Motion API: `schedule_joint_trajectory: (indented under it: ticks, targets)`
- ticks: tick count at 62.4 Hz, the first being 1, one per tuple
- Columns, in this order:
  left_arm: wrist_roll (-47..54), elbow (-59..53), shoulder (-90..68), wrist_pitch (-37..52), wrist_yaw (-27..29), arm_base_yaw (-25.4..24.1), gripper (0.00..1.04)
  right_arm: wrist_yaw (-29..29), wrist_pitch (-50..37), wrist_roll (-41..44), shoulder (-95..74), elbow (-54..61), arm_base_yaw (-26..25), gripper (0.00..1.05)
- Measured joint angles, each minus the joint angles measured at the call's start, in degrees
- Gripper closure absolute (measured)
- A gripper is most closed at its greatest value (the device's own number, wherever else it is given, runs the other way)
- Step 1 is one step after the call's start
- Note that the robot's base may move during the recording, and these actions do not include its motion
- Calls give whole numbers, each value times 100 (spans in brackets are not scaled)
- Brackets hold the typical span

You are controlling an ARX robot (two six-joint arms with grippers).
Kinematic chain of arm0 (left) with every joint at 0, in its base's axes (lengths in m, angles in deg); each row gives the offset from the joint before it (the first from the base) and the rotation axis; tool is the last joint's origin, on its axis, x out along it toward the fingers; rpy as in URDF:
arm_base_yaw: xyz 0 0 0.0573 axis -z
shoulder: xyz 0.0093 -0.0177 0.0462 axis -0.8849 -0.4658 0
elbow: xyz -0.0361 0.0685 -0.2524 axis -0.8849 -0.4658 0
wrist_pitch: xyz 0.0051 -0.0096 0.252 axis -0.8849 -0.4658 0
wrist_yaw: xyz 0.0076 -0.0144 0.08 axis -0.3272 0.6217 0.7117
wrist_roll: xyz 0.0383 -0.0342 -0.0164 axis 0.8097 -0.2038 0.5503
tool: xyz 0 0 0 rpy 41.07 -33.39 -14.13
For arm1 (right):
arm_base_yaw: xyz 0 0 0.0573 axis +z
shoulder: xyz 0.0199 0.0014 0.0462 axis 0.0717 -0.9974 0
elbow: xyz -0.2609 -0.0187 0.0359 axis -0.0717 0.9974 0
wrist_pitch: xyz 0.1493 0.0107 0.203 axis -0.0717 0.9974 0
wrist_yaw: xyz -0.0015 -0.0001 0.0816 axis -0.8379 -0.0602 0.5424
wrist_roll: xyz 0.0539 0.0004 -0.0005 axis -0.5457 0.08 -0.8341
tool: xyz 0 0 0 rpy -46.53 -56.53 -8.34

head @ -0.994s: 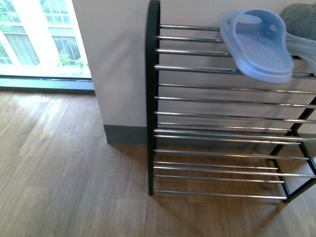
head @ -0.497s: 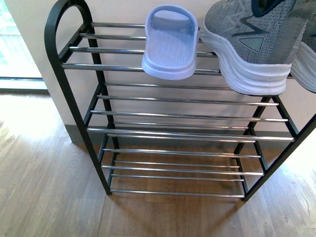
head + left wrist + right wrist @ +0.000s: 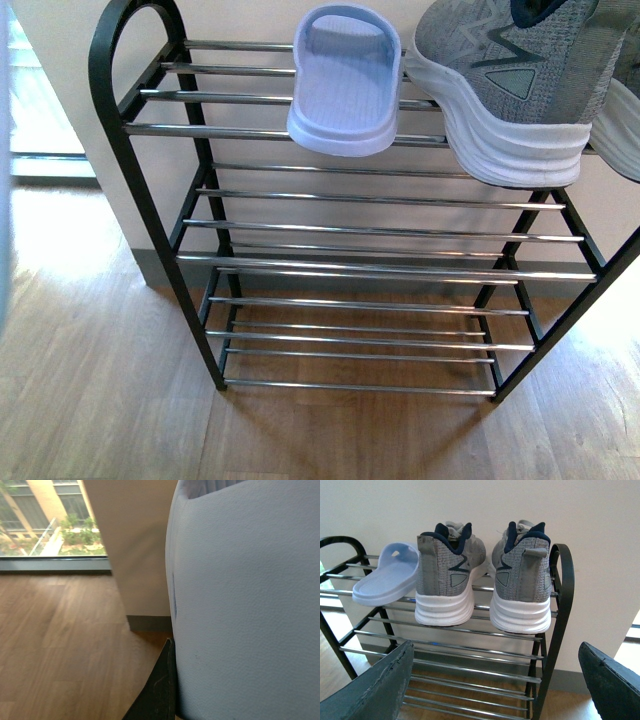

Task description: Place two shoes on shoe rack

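A: Count for me, quick.

B: From my remote seat: one shoe rack (image 3: 564,605), black frame with chrome rods. Two grey sneakers on its top tier, heels facing out, side by side: left-hand sneaker (image 3: 447,580) and right-hand sneaker (image 3: 522,585). One pale blue slide sandal (image 3: 387,577) on the same tier, just beside the left-hand sneaker, on the side away from the other shoe.

A: Front camera agrees?

B: Rack (image 3: 130,190) fills the front view. Sandal (image 3: 345,80) is on the top rods with its end hanging over the front rod. One sneaker (image 3: 500,90) is next to it, and only a sliver of the second shows at the frame edge.

A: Claws?

B: Right gripper (image 3: 495,685): jaws spread wide, nothing between them, facing the rack and short of it. Left gripper: shut on another pale blue slide sandal. The left wrist view is mostly blocked by a pale, leathery surface (image 3: 250,610), with wood floor (image 3: 65,645) and a window beyond.

A: Change from half a second ago?

B: Barely any. In the front view the rack and shoes sit slightly higher, and a pale blurred edge has appeared along the far left side.
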Motion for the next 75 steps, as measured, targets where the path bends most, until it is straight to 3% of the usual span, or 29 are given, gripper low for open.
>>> schedule_joint_trajectory:
  ticks: [10, 25, 37, 53, 75]
  targets:
    - [-636, 1268, -1327, -319, -107, 444, 103, 0, 0, 0, 0, 0, 0, 9]
    - [-1207, 2994, -3032, -1056, -81, 70, 103, 0, 0, 0, 0, 0, 0, 9]
    - [-1113, 4094, -3936, -1488, -24, -181, 103, 0, 0, 0, 0, 0, 0, 9]
    - [-791, 4988, -4924, -1821, -39, 24, 103, 0, 0, 0, 0, 0, 0, 9]
    - [-389, 6159, -6002, -2487, 542, 0, 103, 0, 0, 0, 0, 0, 0, 9]
